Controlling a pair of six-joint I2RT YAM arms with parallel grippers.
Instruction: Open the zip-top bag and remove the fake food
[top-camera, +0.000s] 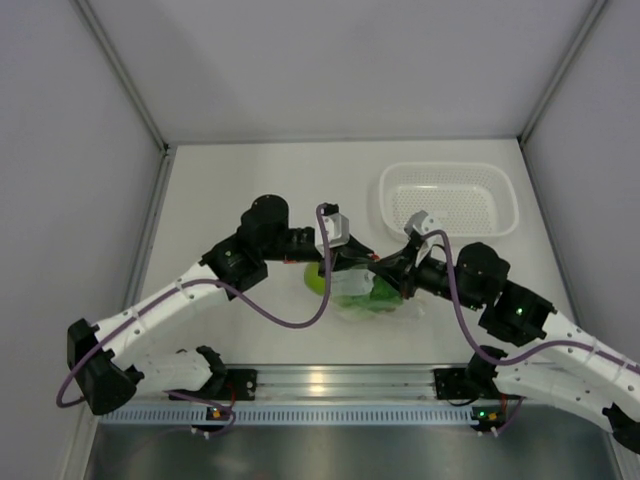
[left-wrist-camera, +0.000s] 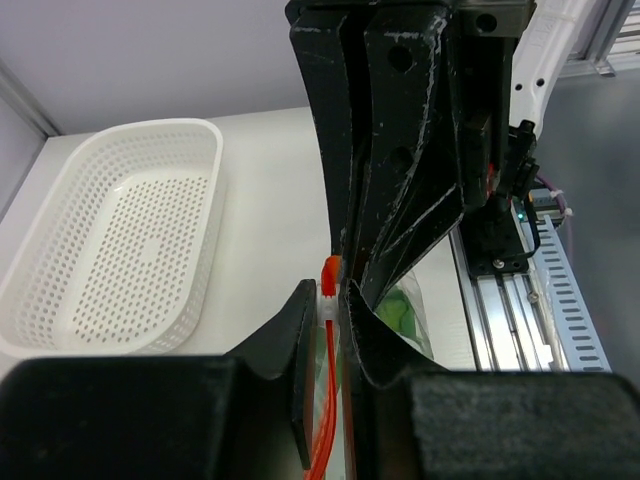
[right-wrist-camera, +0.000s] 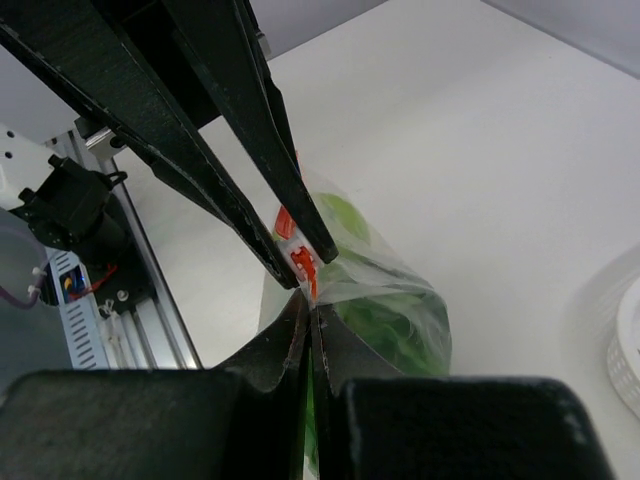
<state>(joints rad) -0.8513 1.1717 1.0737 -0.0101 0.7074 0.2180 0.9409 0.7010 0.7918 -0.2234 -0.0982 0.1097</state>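
The zip-top bag (top-camera: 372, 292) lies near the middle of the table, clear and crinkly, its orange-red zip strip (left-wrist-camera: 328, 400) raised between both grippers. Inside it I see fake food: a lime-green fruit (top-camera: 316, 279) and leafy lettuce (top-camera: 366, 293), the lettuce (right-wrist-camera: 400, 335) pressing against the film. My left gripper (left-wrist-camera: 330, 297) is pinched on the small white slider (right-wrist-camera: 297, 262) at the end of the strip. My right gripper (right-wrist-camera: 310, 305) is shut on the bag's top edge right beside that slider. The two grippers' fingertips nearly touch. No brown item shows.
A white perforated basket (top-camera: 447, 168) stands at the back right, its rim (left-wrist-camera: 120, 135) close to the grippers. The aluminium rail (top-camera: 340, 381) with the arm bases runs along the near edge. Grey walls enclose the table on three sides.
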